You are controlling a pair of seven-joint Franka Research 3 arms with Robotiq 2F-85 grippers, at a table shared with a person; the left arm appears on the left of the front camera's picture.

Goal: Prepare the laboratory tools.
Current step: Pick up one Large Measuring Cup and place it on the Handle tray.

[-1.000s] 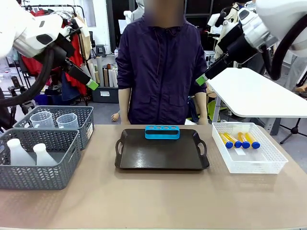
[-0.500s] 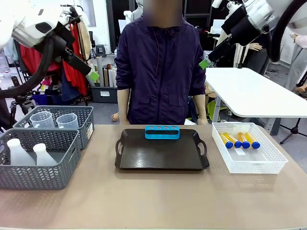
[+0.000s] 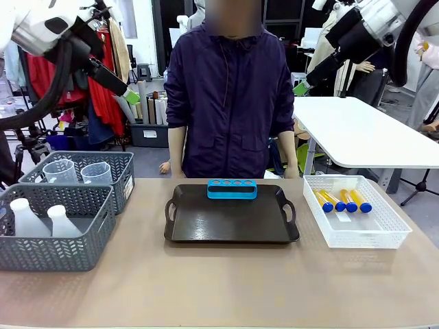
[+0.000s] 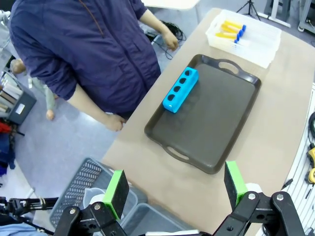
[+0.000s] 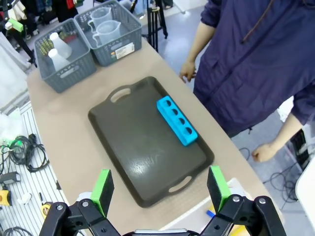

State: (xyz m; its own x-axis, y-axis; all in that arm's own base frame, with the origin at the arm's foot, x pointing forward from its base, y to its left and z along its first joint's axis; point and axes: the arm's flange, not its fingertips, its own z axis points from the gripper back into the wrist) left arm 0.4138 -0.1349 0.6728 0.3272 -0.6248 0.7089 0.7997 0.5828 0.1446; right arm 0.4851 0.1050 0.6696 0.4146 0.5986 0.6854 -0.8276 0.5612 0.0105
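Table: a beige table top (image 3: 219, 295) is seen in a busy workshop, with a person in a dark purple jacket (image 3: 230, 89) standing at its far side, hands kept off it.
Left gripper: the left gripper (image 4: 175, 187) is held high above the table's left end, its jaws spread wide and nothing between the green pads.
Right gripper: the right gripper (image 5: 160, 188) is held high on the right side, likewise spread wide and empty.
Tubes: four blue-capped tubes of yellow liquid (image 3: 341, 200) are laid side by side in a white mesh basket (image 3: 357, 238) at the table's right end. Their long axes run roughly from robot to person, caps toward the robot.
Rack: a small blue rack with four holes (image 3: 232, 188) is placed at the far edge of a dark brown tray with handles (image 3: 232, 226). Its long axis lies across the table and the holes are empty.
Jugs and flasks: two clear plastic measuring jugs (image 3: 60, 171) are kept in the far grey mesh basket (image 3: 122, 171), and two frosted white conical flasks (image 3: 27, 219) in the near grey mesh basket (image 3: 68, 253).
Deciding relation: the tubes are judged to lie well below the right gripper and on its side, so the right arm is the nearer one. The jugs and flasks lie on the left gripper's side.
Change: compared with a second ago, both grippers have been raised. Nothing on the table has been moved.
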